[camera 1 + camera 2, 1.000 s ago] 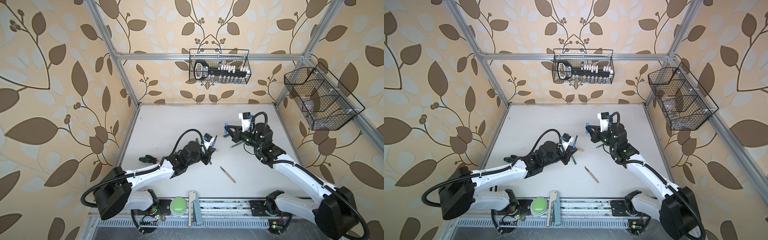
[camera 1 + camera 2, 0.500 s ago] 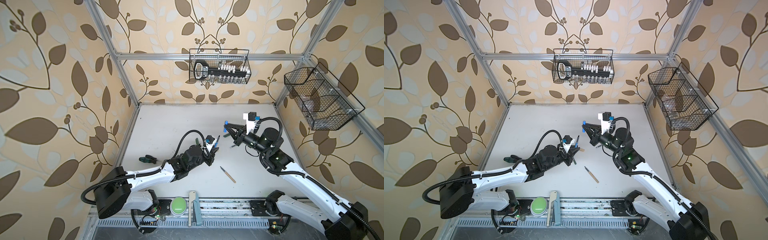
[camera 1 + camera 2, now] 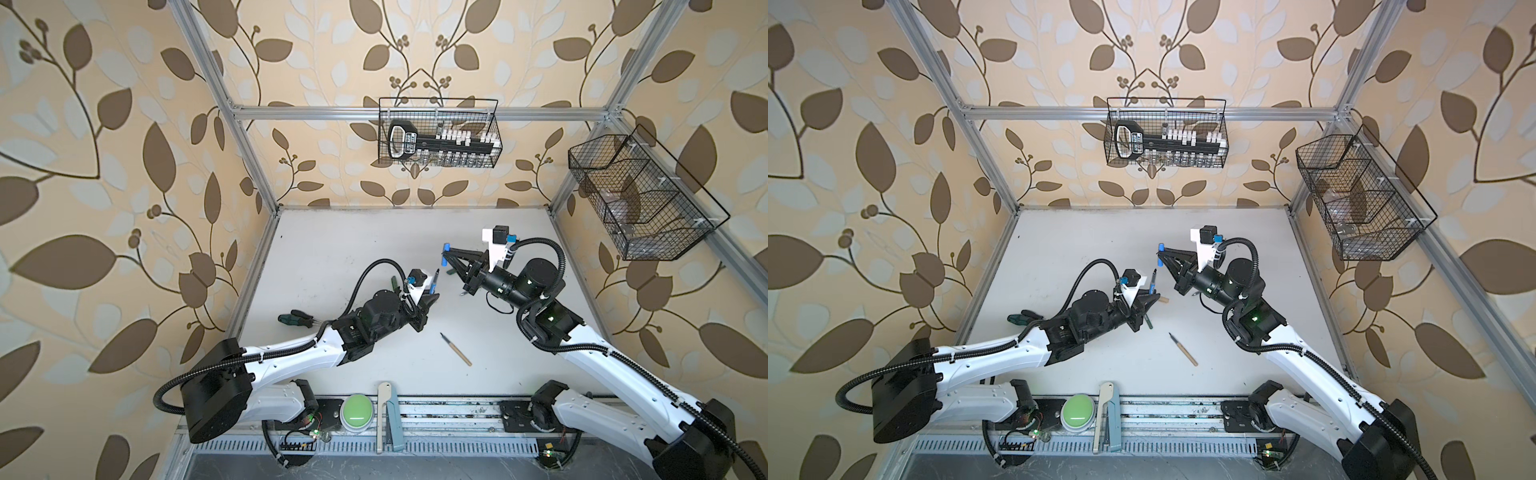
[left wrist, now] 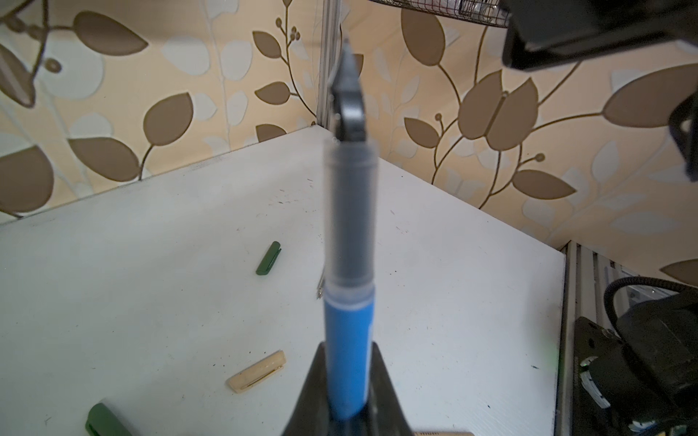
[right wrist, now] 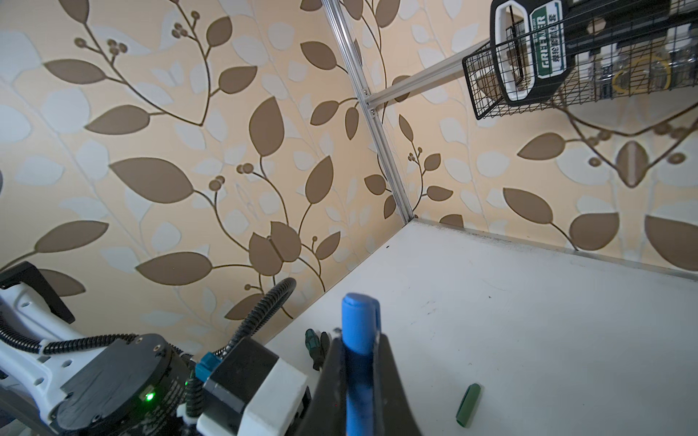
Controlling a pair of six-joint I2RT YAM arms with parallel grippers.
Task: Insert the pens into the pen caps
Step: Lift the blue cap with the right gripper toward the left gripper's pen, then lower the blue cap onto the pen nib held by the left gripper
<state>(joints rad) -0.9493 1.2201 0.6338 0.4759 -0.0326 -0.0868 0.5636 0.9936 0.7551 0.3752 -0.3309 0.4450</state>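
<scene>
Now the right tool (image 3: 448, 255), clenched on the blue cap (image 3: 446, 247), has swung nearer. The cap hangs at one o'clock of the blue pen (image 3: 436, 279), which the left tool (image 3: 433, 292) grips tip-up above the surface (image 3: 332, 249).

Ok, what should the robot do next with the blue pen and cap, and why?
Probably ease the blue cap, pinched in the right gripper, toward the dark tip of the blue pen and line them up. The left gripper is shut on the pen with its tip free, and in both top views a gap separates cap and tip.
</scene>
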